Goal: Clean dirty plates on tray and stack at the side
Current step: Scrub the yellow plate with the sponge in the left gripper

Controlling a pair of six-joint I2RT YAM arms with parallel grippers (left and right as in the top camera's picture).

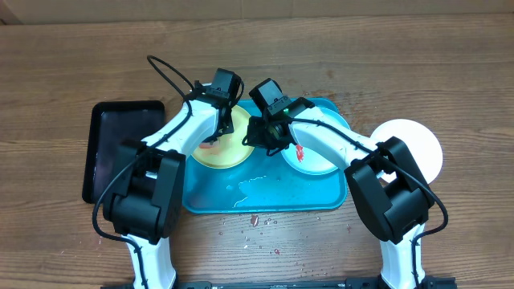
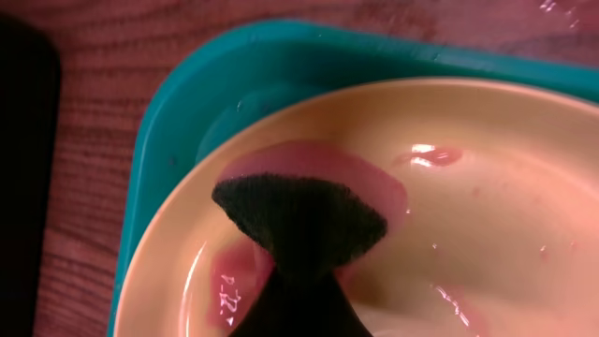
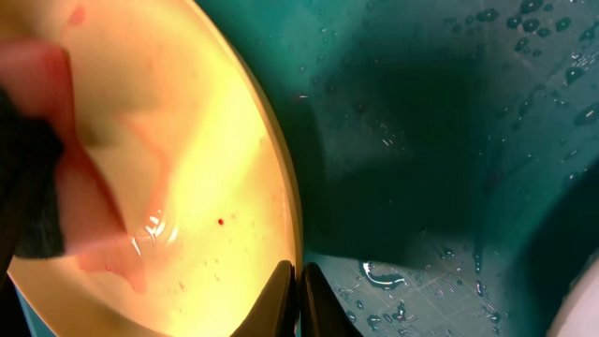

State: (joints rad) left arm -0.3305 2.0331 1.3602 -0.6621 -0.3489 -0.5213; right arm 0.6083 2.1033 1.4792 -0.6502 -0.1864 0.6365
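The yellow-green plate (image 1: 210,152) lies in the left part of the turquoise tray (image 1: 265,197), wet with pink, thinned sauce (image 2: 314,164). My left gripper (image 1: 220,132) is shut on a dark green sponge (image 2: 299,220) that presses on the plate's far left area. My right gripper (image 1: 269,143) is shut on this plate's right rim (image 3: 298,281); the sponge also shows at the left edge of the right wrist view (image 3: 28,178). The pale blue plate (image 1: 315,163) with a red sauce smear sits in the tray's right part. The white plate (image 1: 418,144) lies on the table right of the tray.
A smaller black tray (image 1: 124,148) lies on the table left of the turquoise tray. Water pools on the turquoise tray's floor (image 1: 253,189). Red crumbs (image 1: 254,218) are scattered on the wooden table in front of the tray.
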